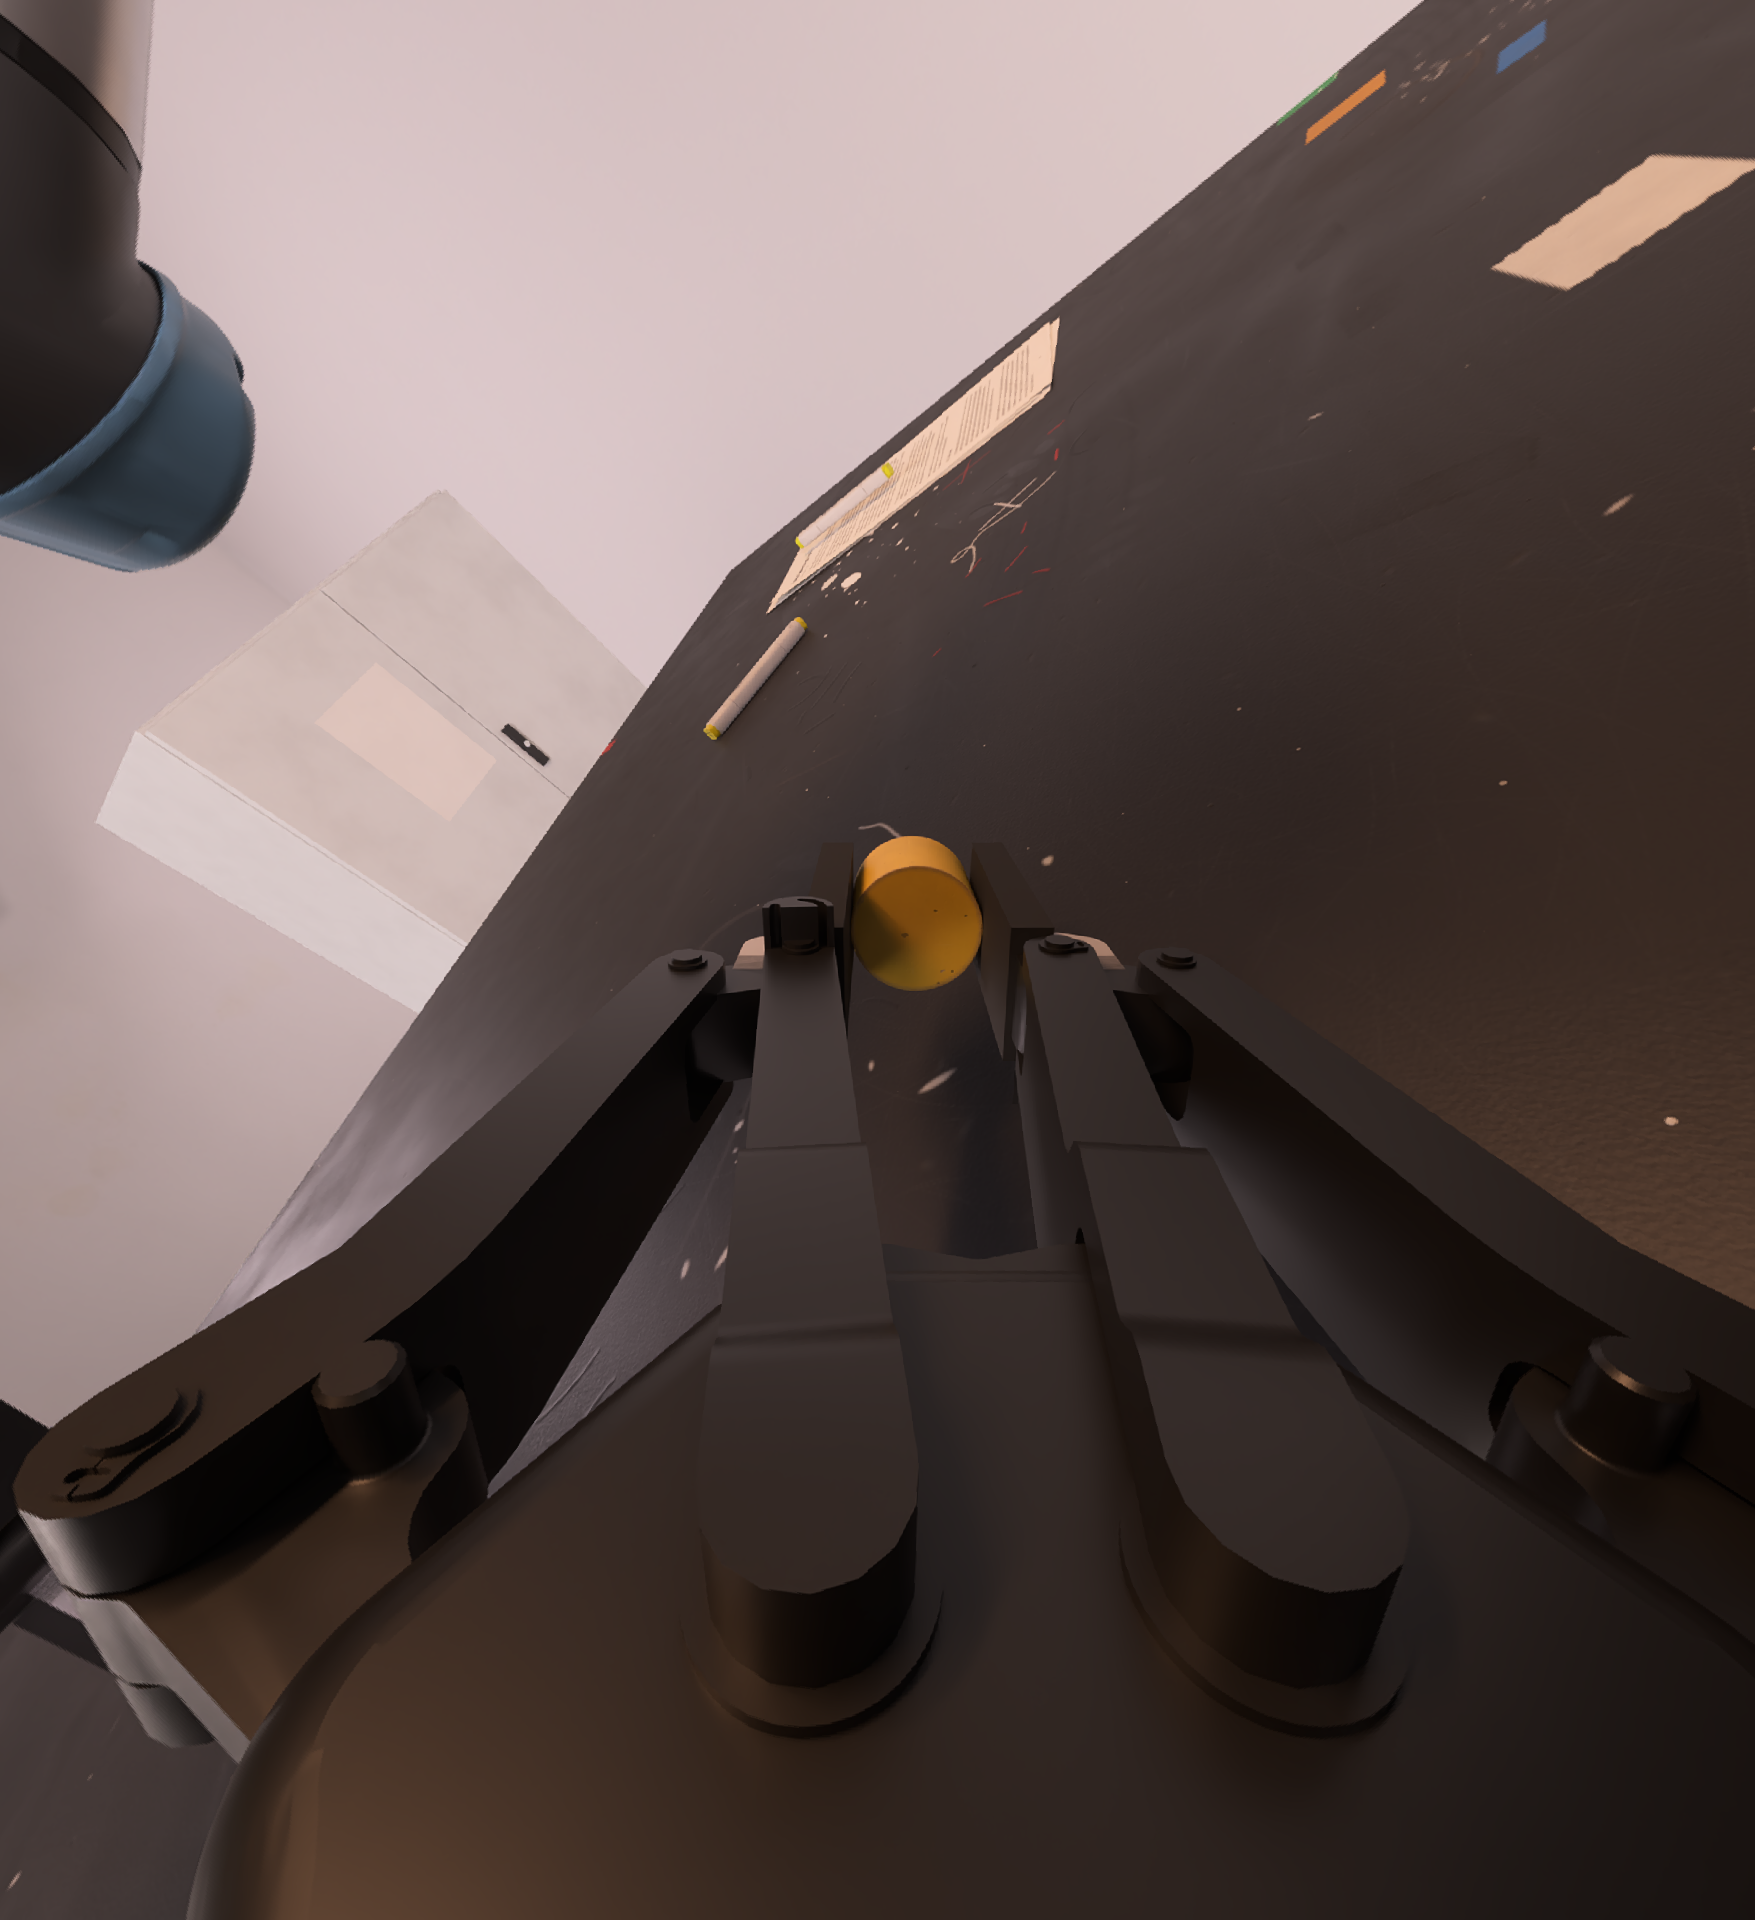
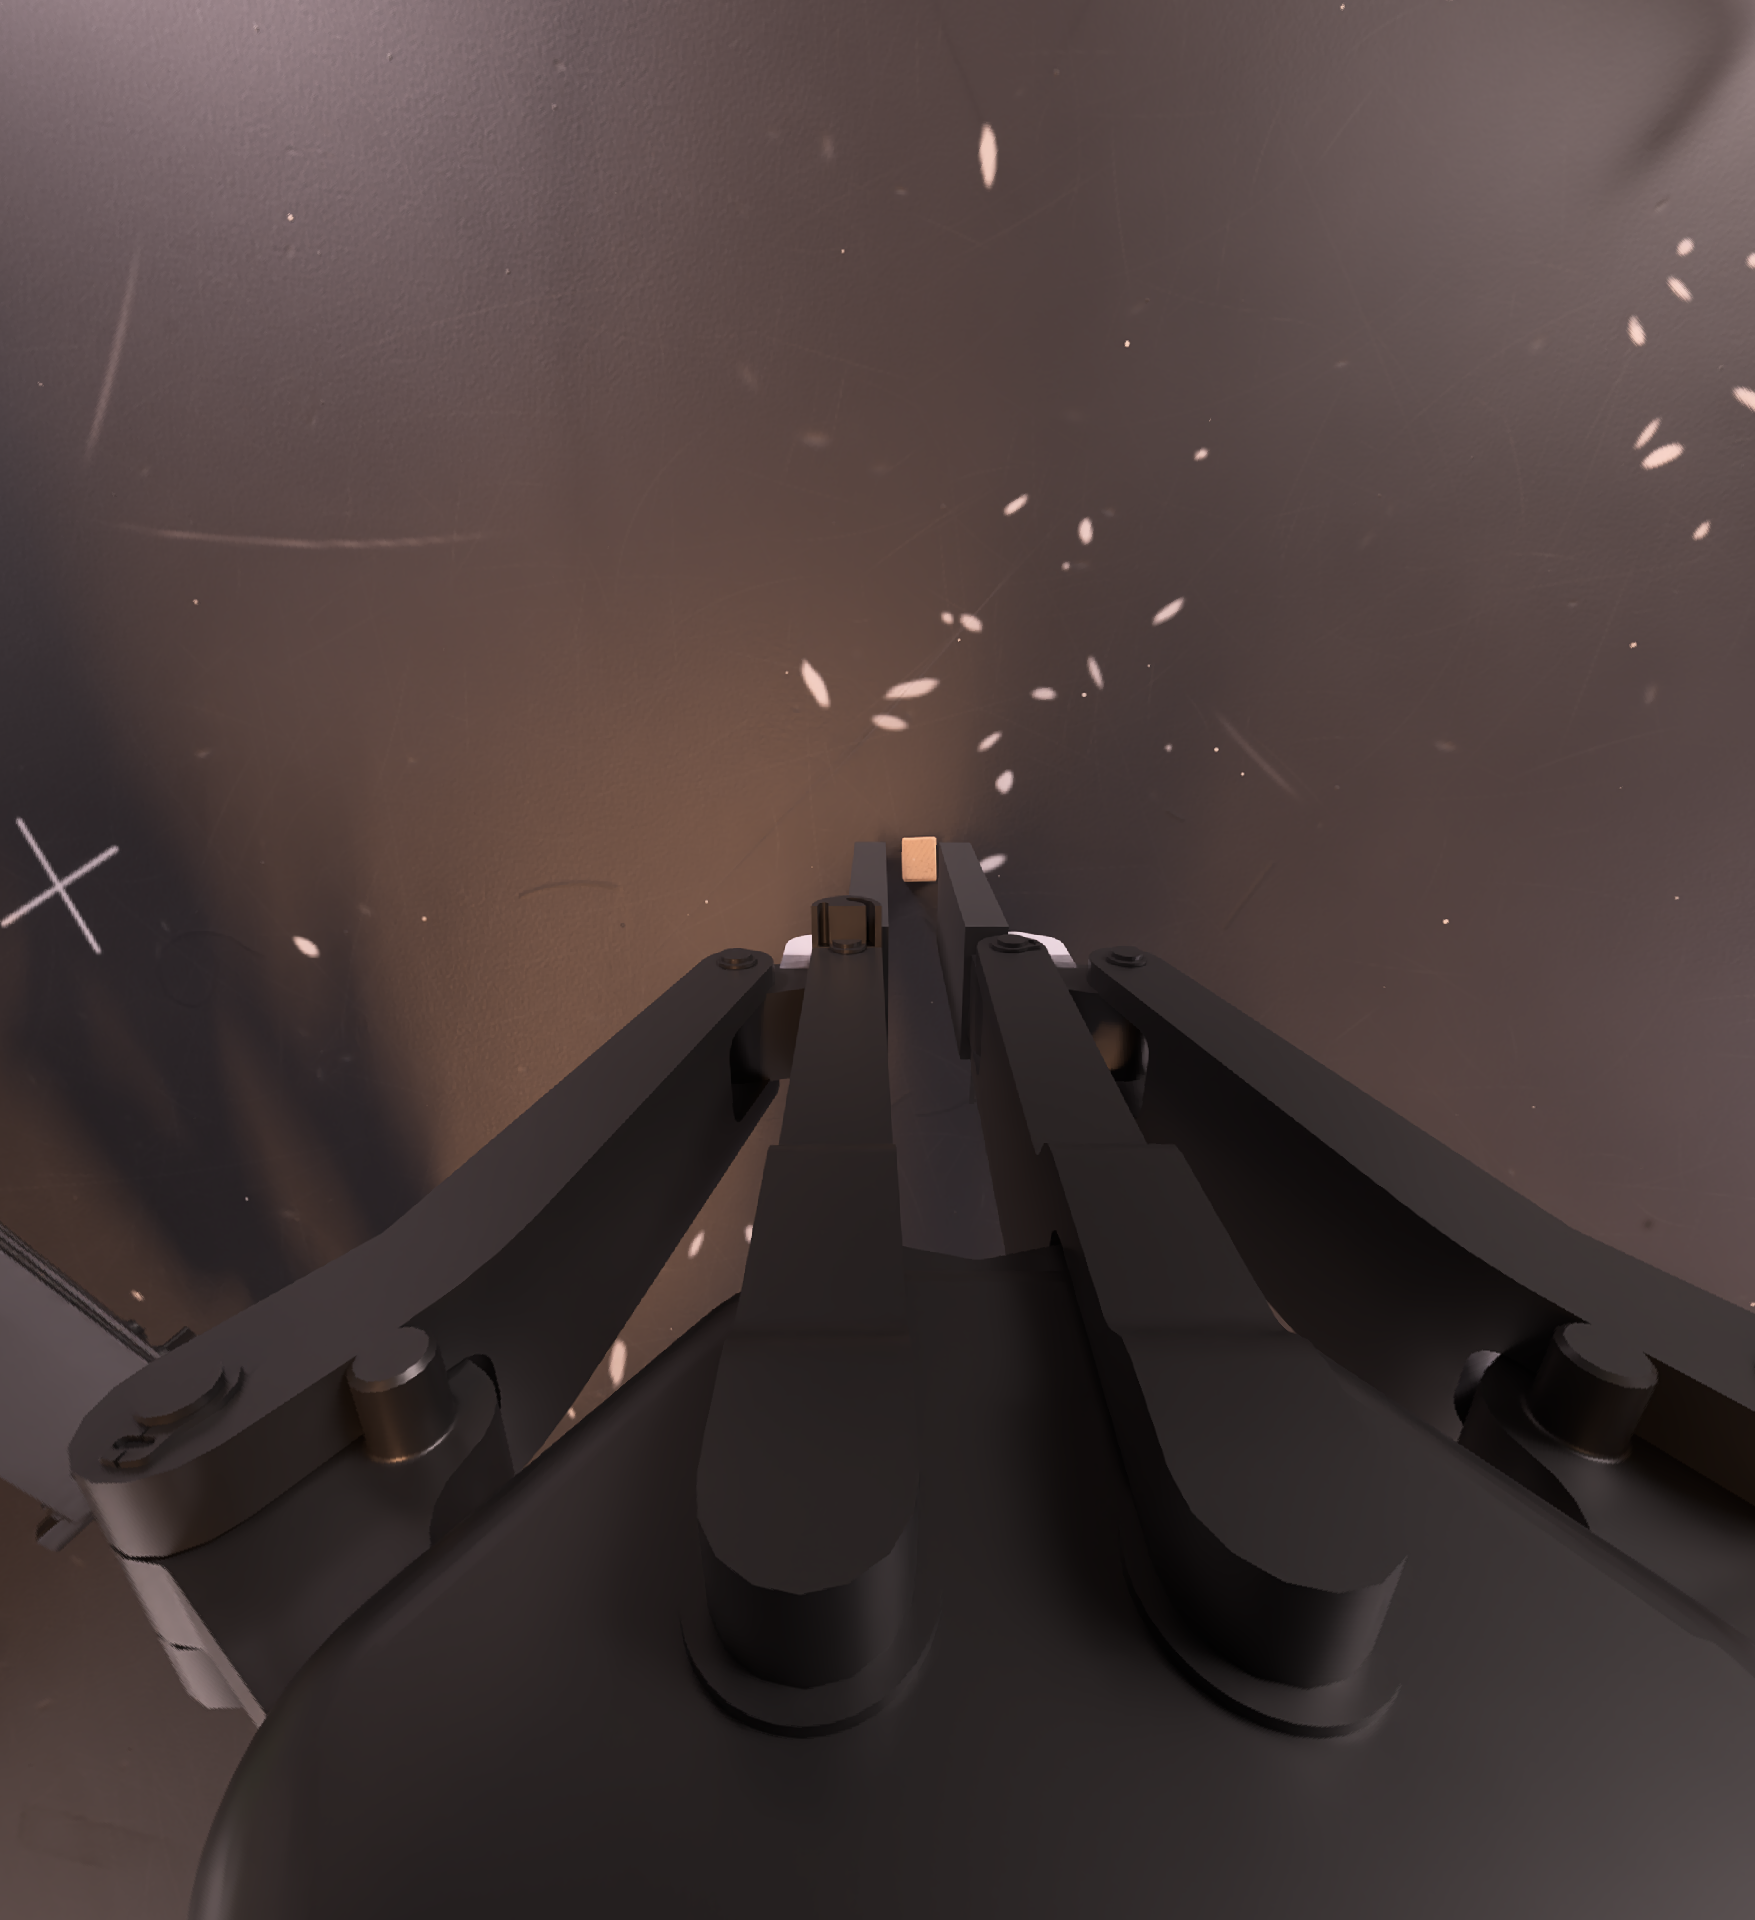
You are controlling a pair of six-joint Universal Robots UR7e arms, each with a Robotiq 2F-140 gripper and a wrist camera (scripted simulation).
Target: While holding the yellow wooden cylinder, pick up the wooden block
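In the left wrist view my left gripper (image 1: 917, 883) is shut on the yellow wooden cylinder (image 1: 914, 914), which lies end-on between the two pads above the dark table (image 1: 1372, 727). In the right wrist view my right gripper (image 2: 920, 862) is shut on the small pale wooden block (image 2: 919, 860), pinched at the very fingertips above the dark speckled table (image 2: 540, 416). I cannot tell how high either thing is above the table.
In the left wrist view a white marker with yellow ends (image 1: 757, 677), a printed sheet (image 1: 930, 457), a tan patch (image 1: 1626, 220) and orange (image 1: 1346, 104) and blue (image 1: 1520, 47) patches lie on the table. A white cabinet (image 1: 364, 727) stands beyond the edge. A white cross (image 2: 59, 885) marks the table.
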